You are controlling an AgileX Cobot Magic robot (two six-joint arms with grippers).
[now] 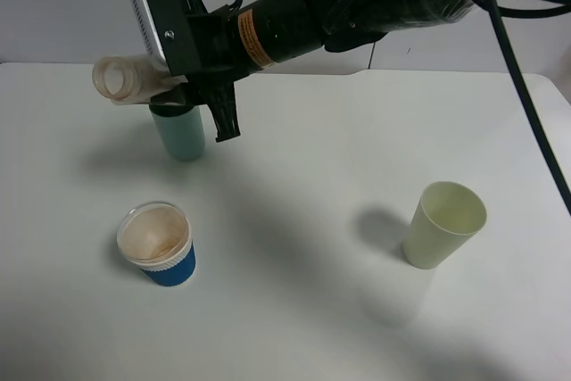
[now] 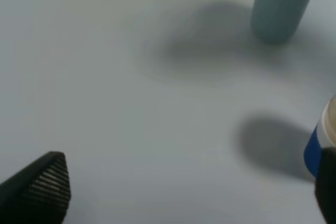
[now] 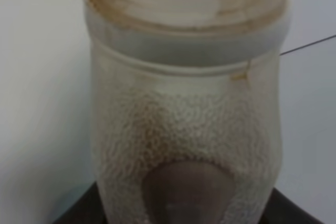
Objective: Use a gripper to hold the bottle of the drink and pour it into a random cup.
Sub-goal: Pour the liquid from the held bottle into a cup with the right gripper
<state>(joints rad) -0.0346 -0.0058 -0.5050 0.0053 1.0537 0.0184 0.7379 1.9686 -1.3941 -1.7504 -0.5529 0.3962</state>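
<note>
Our right gripper (image 1: 189, 86) is clamped on the bottle of the drink (image 1: 125, 80). It holds the bottle up in the air, high over the white surface (image 1: 303, 176). The bottle lies on its side. Its wide open mouth points away from the gripper and away from the black arm (image 1: 357, 2). In the right wrist view the bottle fills almost everything. We see brown smears on its bumpy clear wall, and dark gripper fingers on either side of it.

The teal tumbler (image 1: 182, 131) stands right under the right gripper, upright on the surface. The bottle mouth sticks out past the tumbler, not over it. We cannot tell if the gripper touches the tumbler.

The blue cup (image 1: 158, 245) stands well apart from the right gripper, lower down and nearer to the camera. It is upright, and its inside is brown. The bottle is not over it.

The pale yellow-green cup (image 1: 443, 225) stands far off on the other side of the arm, also upright.

Our left gripper (image 2: 189, 182) is spread wide with nothing between its fingers. It hangs high over the surface. The blue cup is well away from its fingers, and the teal tumbler is farther ahead of it.
</note>
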